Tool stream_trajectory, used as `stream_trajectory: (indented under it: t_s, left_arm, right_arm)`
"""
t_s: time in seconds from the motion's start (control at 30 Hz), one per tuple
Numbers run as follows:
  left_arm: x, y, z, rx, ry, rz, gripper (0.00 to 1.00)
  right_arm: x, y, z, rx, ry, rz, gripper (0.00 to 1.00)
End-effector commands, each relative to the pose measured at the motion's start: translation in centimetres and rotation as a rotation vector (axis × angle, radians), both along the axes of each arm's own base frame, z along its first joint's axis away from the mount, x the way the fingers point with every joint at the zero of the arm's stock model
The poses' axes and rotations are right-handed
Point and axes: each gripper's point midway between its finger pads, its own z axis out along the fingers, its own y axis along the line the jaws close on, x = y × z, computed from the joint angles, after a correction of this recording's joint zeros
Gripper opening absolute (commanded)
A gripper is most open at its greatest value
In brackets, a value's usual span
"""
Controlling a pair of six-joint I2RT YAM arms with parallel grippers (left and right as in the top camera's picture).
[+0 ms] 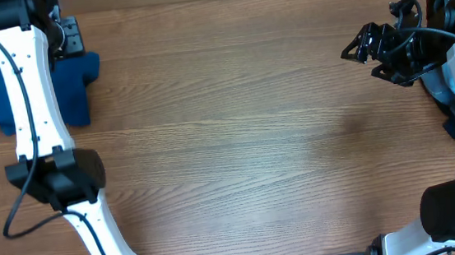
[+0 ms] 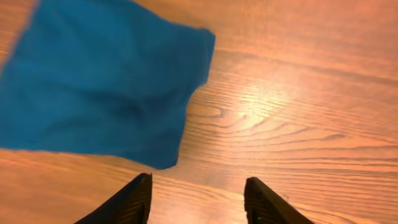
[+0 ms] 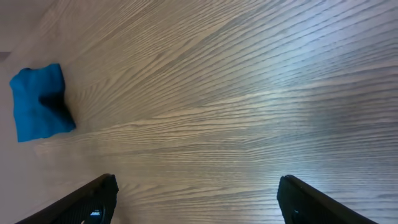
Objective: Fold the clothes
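From overhead, a wooden table (image 1: 237, 143) fills the view. The blue garment (image 1: 78, 74) lies flat at the far left corner, partly covered by the white left arm (image 1: 31, 95) that crosses over it. The left gripper (image 1: 69, 36) sits above the garment's far edge; its jaws cannot be read from here. At the far right, the right gripper (image 1: 356, 42) hangs over bare wood with its black fingers spread, well apart from the garment. A bluish patch (image 1: 438, 84) shows behind the right arm at the right edge, too hidden to identify.

In the left wrist view, the blue garment (image 2: 99, 81) rests flat on the wood, filling the upper left. The left gripper (image 2: 198, 199) is just near of its corner, its fingers (image 2: 134, 202) parted, with only bare wood between them.

In the right wrist view, the right gripper (image 3: 196, 199) stands wide, holding nothing. The blue garment (image 3: 37, 102) appears small at the left, far across the table.
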Motion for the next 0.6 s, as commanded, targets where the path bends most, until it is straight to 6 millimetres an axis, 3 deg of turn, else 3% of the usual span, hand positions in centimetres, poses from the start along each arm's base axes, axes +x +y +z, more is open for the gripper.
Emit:
stream_trajectory:
  t_s: [0.0, 0.13, 0.37, 0.57]
  left_arm:
    - [0.7, 2.1, -5.2, -0.076, 0.075, 0.013, 0.49]
    - [1.7, 4.6, -9.1, -0.075, 0.101, 0.055, 0.49]
    - [3.7, 6.2, -15.7, -0.04, 0.134, 0.072, 0.55]
    - [2.3, 6.9, -22.1, -0.022, 0.261, 0.097, 0.55]
  right_arm:
    - [0.2, -0.3, 1.1, -0.04, -0.041, 0.003, 0.86]
    - [0.2, -0.3, 1.1, -0.04, -0.039, 0.003, 0.87]
    - [0.1, -0.3, 1.1, -0.039, -0.037, 0.003, 0.87]
    - [-0.2, -0.2, 1.0, -0.037, -0.023, 0.003, 0.87]
